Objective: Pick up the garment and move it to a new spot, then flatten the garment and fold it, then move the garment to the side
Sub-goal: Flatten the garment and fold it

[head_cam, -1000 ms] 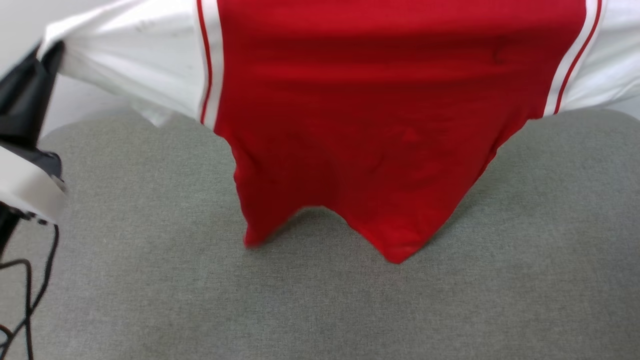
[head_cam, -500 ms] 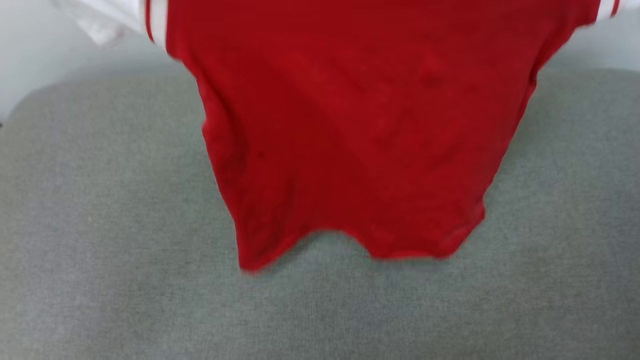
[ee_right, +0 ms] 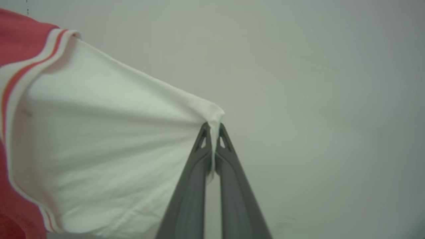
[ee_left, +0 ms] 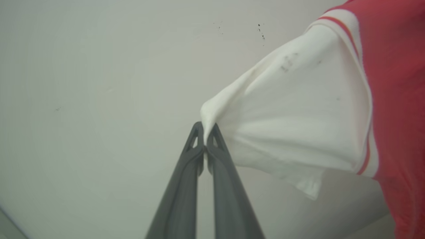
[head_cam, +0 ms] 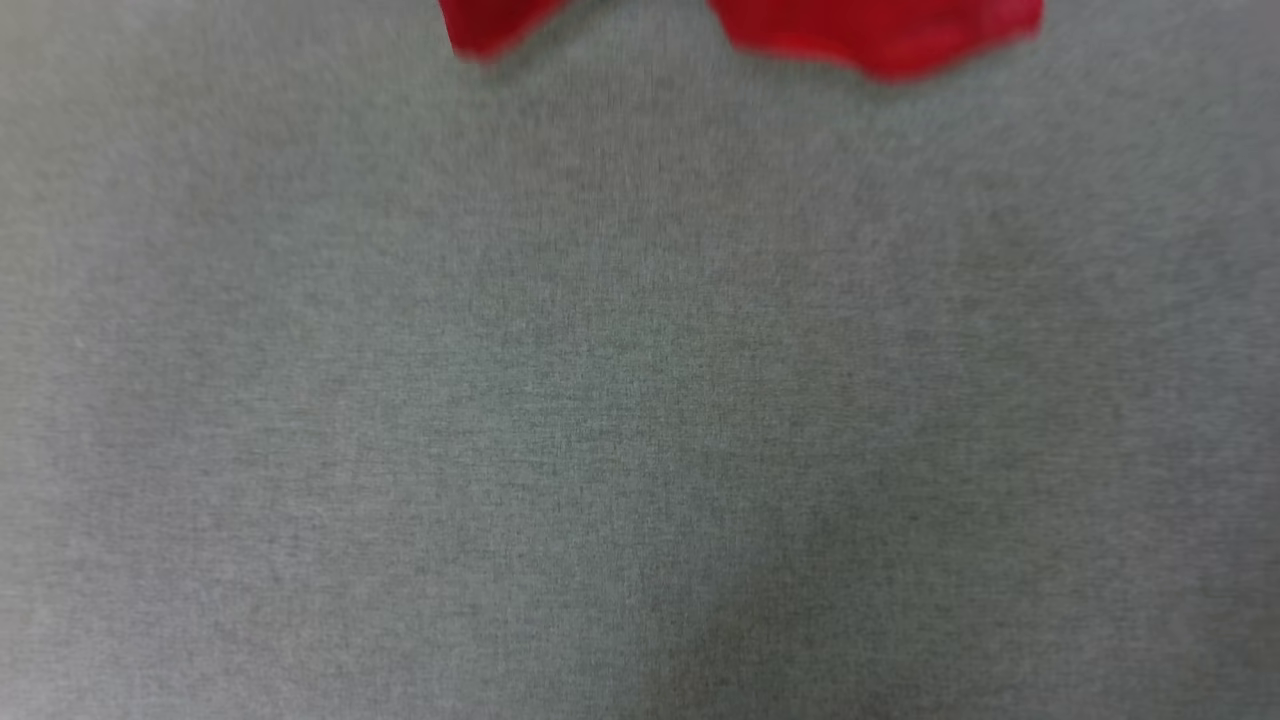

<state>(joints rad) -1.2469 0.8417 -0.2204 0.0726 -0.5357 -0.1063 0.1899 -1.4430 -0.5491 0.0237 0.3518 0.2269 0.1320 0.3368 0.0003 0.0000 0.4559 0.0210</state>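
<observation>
- One garment (head_cam: 880, 40), its red hem blurred, showed over one grey fabric surface (head_cam: 640, 400).
- Two grippers held it: the left gripper (ee_left: 206, 134) was clamped on one white sleeve (ee_left: 292, 116).
- The right gripper (ee_right: 213, 132) was clamped on the other sleeve (ee_right: 99, 132).

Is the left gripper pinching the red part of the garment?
No, in its wrist view the left gripper is shut on the tip of the white sleeve of the garment.

Grey woven fabric surface (head_cam: 640, 400) below; plain pale wall (ee_left: 99, 83) behind, faintly speckled.
</observation>
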